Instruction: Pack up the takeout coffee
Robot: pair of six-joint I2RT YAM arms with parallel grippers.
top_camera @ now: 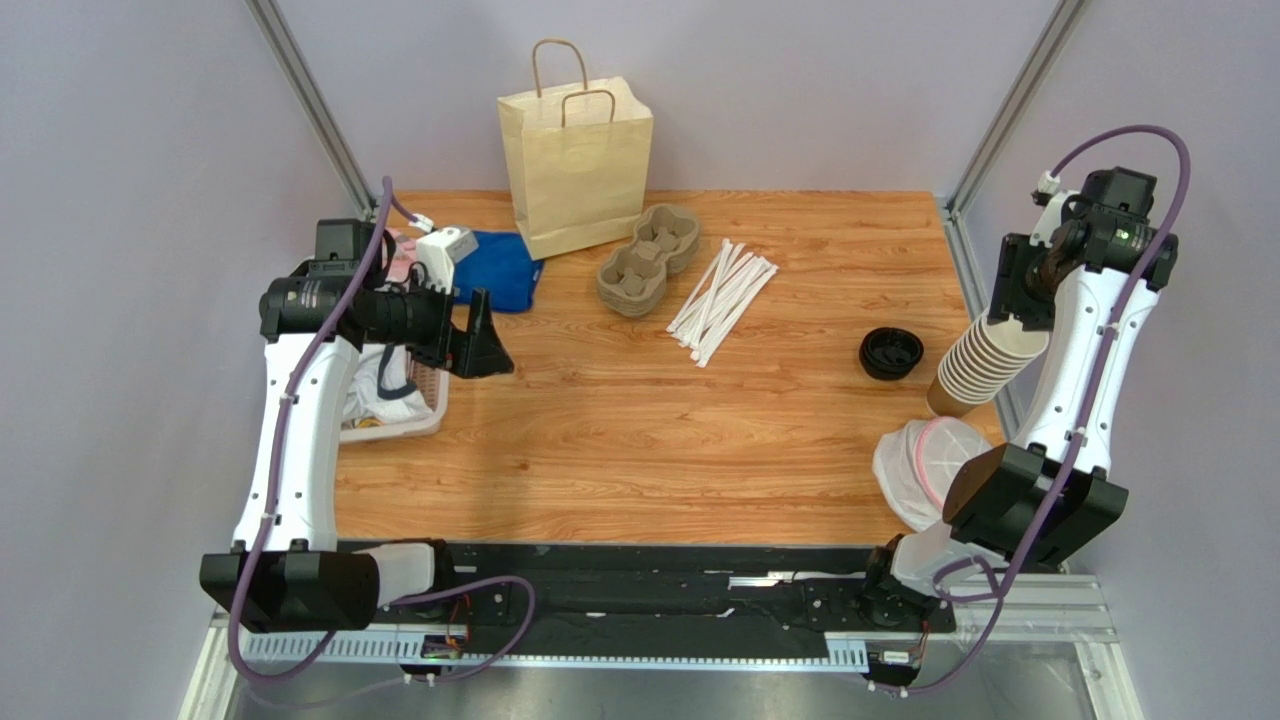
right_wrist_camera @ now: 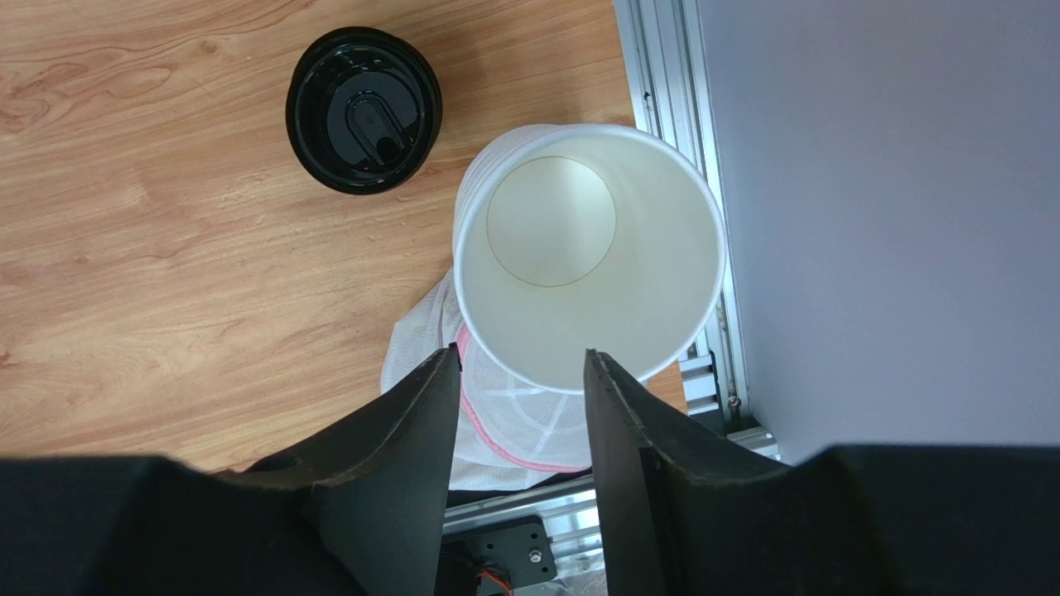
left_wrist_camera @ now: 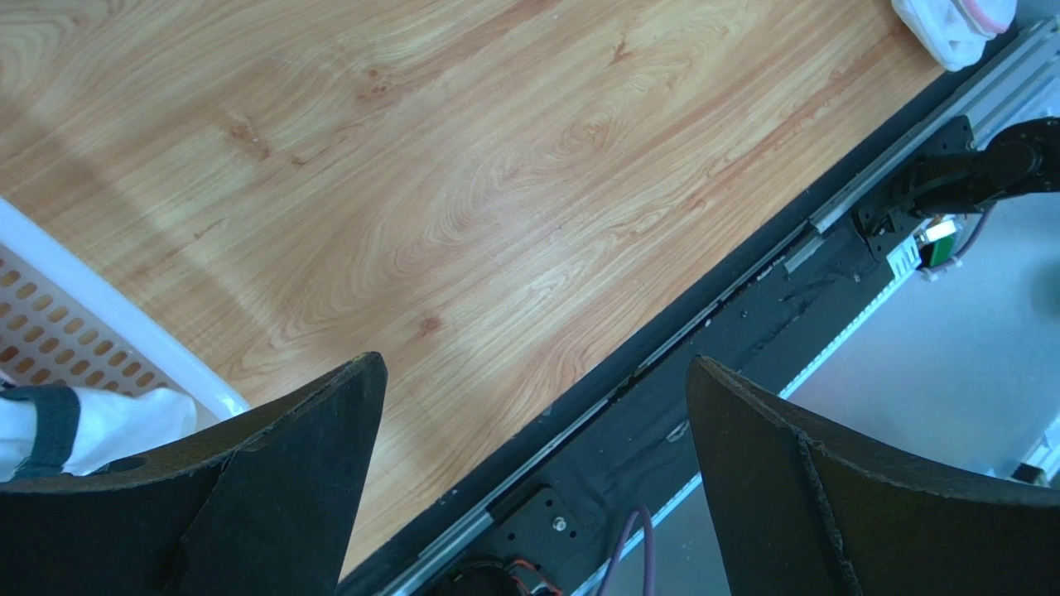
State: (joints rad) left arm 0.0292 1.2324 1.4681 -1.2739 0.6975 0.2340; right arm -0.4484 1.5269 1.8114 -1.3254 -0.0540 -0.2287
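No lidded takeout coffee cup is in view. A stack of lidless tan paper cups (top_camera: 984, 360) leans at the right table edge, and the right wrist view looks down into its white top cup (right_wrist_camera: 589, 255). A loose black lid (top_camera: 891, 353) lies left of the stack, and shows in the right wrist view (right_wrist_camera: 363, 109). My right gripper (top_camera: 1019, 308) hovers just above the stack's top rim with its jaws part open (right_wrist_camera: 520, 366), gripping nothing. My left gripper (top_camera: 484, 342) is wide open and empty (left_wrist_camera: 535, 373) above the table's left side. A brown paper bag (top_camera: 579, 165) stands upright at the back.
A pulp cup carrier (top_camera: 649, 263) and white straws (top_camera: 724, 297) lie near the bag. A blue cloth (top_camera: 496, 270) and a white basket (top_camera: 394, 413) are at the left. A white mesh pouch (top_camera: 920, 468) lies near the stack, by the right arm's base.
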